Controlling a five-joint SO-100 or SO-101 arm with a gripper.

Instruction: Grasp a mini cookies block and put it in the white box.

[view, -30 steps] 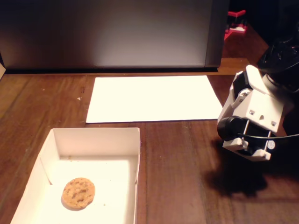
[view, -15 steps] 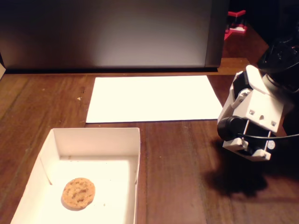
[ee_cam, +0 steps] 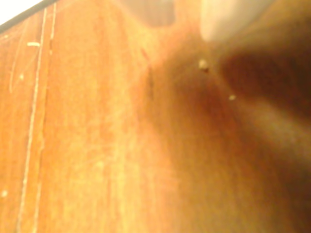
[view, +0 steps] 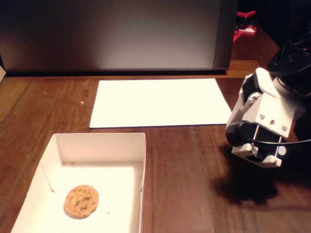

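Observation:
In the fixed view a round golden-brown mini cookies block (view: 81, 200) lies flat on the floor of the white box (view: 99, 141), toward its front left. The box stands at the lower left of the wooden table. My gripper (view: 260, 145) hangs at the right edge, well away from the box, low over the wood with its shadow beneath it. Its fingers are visible there. The wrist view shows only blurred reddish wood close up, a few crumbs (ee_cam: 203, 64), and two pale blurred shapes at the top edge. Nothing is seen between the fingers.
A flat white paper sheet (view: 160, 102) lies behind the box in the middle of the table. A dark grey panel (view: 116, 34) stands along the back edge. A red object (view: 245, 22) sits far back right. Bare wood lies between box and arm.

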